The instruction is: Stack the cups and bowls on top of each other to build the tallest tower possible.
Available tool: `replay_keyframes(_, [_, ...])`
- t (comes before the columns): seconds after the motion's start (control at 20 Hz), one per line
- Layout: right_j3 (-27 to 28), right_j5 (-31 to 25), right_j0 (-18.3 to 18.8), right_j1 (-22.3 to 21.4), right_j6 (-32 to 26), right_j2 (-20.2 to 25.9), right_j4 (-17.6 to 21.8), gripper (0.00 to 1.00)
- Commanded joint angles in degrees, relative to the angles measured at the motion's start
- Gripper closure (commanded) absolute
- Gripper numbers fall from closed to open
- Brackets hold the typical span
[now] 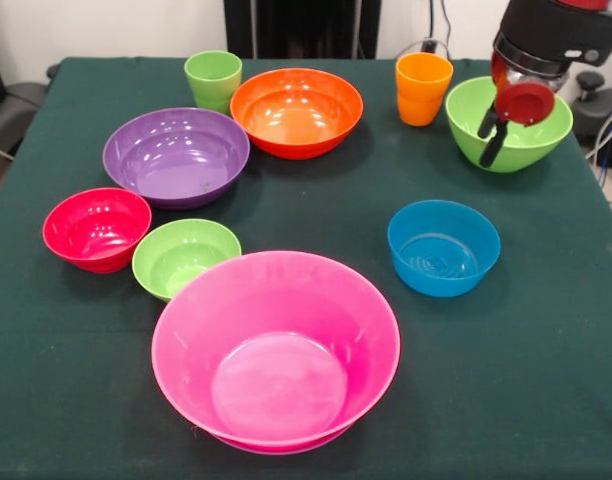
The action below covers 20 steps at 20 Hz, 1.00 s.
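Observation:
A huge pink bowl [276, 350] stands nearest the front edge. Behind it sit a small lime green bowl [186, 257], a red bowl [96, 228] and a blue bowl [444, 247]. Farther back are a large purple bowl [176, 155], a large orange bowl [297, 112] and a large lime green bowl [548, 128]. Of the cups, the light green cup [213, 80] and the orange cup [423, 88] stand upright at the back. No tower shows: each piece stands alone. My gripper [489, 145] hangs at the left rim of the large lime green bowl.
A dark green cloth covers the table [546, 350]. The robot's red and black arm [551, 40] comes in at the top right. Cables and a chair base lie beyond the right edge of the table.

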<state>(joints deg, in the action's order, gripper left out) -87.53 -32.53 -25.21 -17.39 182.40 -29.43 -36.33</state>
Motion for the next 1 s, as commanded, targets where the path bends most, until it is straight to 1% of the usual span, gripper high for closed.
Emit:
replay_keyframes(0.05, [-0.92,2.21,-0.60,2.83,-0.45,9.82,3.54,0.00])
replay_keyframes(0.25, [-1.82,1.67,-1.21,1.57,0.24,10.13,3.20,0.00])
replay_keyframes(0.45, [-3.56,2.48,-1.17,0.44,-0.25,10.76,3.42,0.00])
replay_keyframes(0.55, [-3.94,3.17,-1.16,0.67,-0.58,10.68,3.85,0.00])
replay_keyframes(0.75, [-4.34,7.24,-0.46,2.41,-1.19,11.85,3.94,0.00])
replay_keyframes(0.85, [-4.08,7.80,-0.61,3.07,-0.82,11.74,4.01,0.00])
replay_keyframes(1.0, [-4.56,9.11,0.06,3.19,-1.77,12.57,4.39,0.00])
